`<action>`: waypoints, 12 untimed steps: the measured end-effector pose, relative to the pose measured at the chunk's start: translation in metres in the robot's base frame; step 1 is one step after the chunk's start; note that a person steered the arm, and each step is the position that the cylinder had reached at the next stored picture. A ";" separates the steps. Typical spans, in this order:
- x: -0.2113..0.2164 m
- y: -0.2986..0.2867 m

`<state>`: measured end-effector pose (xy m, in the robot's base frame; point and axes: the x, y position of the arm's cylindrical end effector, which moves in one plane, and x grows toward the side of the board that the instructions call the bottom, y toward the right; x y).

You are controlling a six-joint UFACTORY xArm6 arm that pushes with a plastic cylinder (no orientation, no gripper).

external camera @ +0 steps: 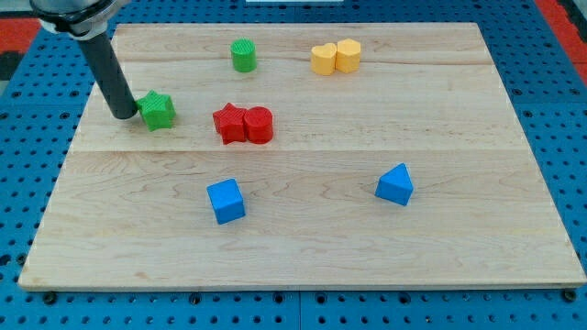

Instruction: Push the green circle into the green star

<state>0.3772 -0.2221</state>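
The robot's tip (123, 115) sits right at the green star's (158, 110) 9 o'clock side, touching it or nearly so, while the green circle (243, 56) stands well apart, up at about 2 o'clock from the star, near the board's (477, 257) top edge. So the pushing step looks not yet begun. The robot has no fingers, only a bare rod holding nothing, and next the tip likely must go around to the circle's 2 o'clock side and push it down toward the star.

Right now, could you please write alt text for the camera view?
My tip touches the green star's left side; the green circle stands apart toward the top. Red, yellow and blue blocks dot the wooden board.
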 end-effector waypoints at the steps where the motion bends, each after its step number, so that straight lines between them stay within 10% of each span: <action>1: 0.024 0.001; 2: 0.061 0.011; 9: -0.070 0.206; 12: -0.133 0.167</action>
<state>0.2443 -0.0552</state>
